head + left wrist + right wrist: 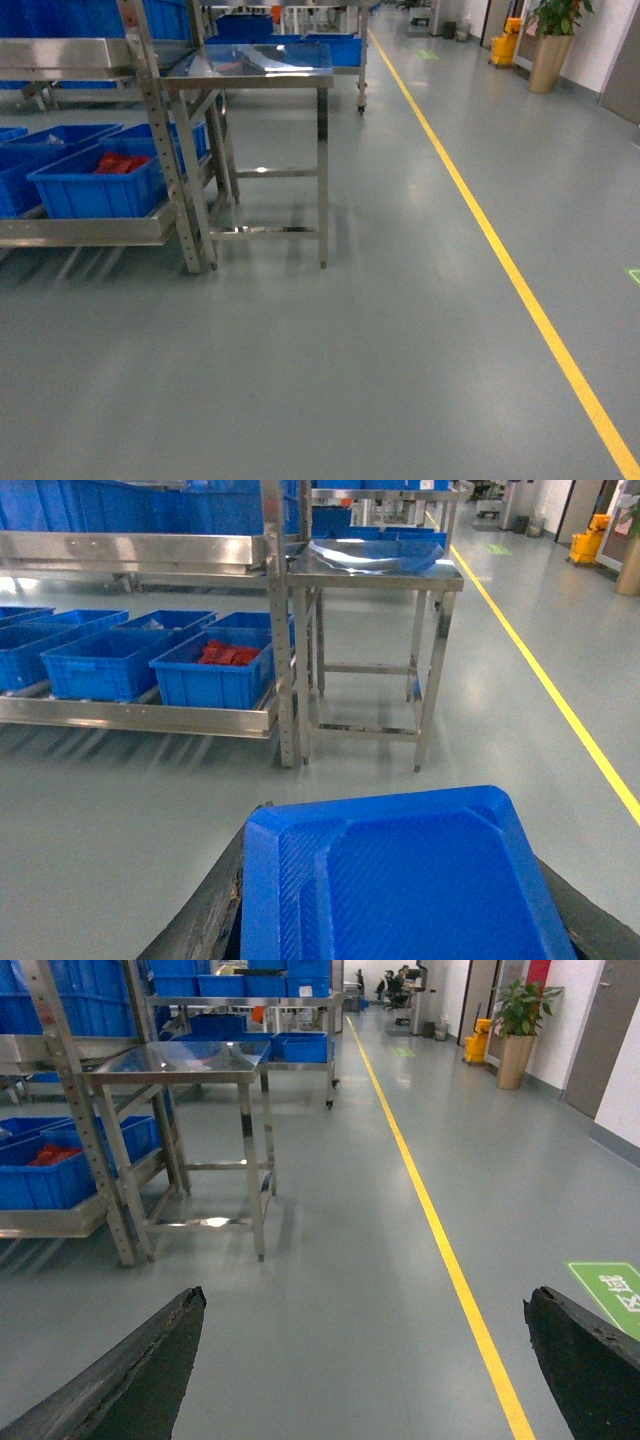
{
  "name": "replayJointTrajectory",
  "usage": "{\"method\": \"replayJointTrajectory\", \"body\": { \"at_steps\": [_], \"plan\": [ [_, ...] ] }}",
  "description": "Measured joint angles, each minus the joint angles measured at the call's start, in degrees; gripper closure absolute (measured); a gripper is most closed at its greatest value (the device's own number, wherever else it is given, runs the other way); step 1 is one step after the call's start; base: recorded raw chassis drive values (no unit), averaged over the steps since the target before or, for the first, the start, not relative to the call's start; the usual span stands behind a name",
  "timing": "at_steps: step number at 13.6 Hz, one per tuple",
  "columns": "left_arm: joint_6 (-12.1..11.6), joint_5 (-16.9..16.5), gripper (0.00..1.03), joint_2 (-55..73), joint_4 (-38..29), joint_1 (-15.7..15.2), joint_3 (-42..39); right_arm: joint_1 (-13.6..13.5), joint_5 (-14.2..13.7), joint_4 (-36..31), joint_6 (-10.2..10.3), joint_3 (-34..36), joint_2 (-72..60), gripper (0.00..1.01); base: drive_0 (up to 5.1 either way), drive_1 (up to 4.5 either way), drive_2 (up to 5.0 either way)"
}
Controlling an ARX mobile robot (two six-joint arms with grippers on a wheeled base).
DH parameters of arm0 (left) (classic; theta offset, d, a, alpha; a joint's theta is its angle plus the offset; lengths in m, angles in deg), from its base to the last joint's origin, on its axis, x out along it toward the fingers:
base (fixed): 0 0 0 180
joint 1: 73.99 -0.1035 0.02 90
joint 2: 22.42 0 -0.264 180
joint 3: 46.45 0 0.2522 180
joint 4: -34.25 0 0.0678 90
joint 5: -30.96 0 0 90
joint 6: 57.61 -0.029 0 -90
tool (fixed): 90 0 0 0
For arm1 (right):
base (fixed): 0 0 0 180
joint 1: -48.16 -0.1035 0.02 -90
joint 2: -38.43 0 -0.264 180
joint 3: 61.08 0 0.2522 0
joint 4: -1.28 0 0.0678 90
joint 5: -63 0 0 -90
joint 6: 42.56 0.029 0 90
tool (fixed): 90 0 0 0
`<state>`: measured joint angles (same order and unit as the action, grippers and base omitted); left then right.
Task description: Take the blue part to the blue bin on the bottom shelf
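In the left wrist view the blue part (400, 880), a smooth block-like piece, fills the lower frame. My left gripper (400, 852) is shut on it, with dark fingers (215, 920) showing at its sides. Ahead and to the left is the bottom shelf (140, 718) (80, 230) of the steel rack. It holds several blue bins (100, 662), and the nearest one (215, 672) (100, 185) contains red pieces. My right gripper (365, 1300) hangs open over bare floor with nothing between its fingers (150, 1370). Neither gripper shows in the head view.
A small steel table (260, 75) (375, 572) (190, 1060) stands right of the rack's perforated upright (165, 140). A yellow floor line (500, 250) runs along the aisle. A potted plant (552, 40) and a yellow mop bucket (505, 45) are far right.
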<state>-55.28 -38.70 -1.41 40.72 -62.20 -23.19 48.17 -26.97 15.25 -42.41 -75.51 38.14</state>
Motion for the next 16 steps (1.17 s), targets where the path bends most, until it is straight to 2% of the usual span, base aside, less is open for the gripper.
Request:
{"method": "replayJointTrajectory", "body": {
  "at_steps": [16],
  "plan": [
    [0.2,0.1,0.59,-0.1,0.0,0.0,0.0,0.0,0.0,0.1,0.0,0.0,0.0,0.03,0.0,4.2,-4.2]
  ]
}}
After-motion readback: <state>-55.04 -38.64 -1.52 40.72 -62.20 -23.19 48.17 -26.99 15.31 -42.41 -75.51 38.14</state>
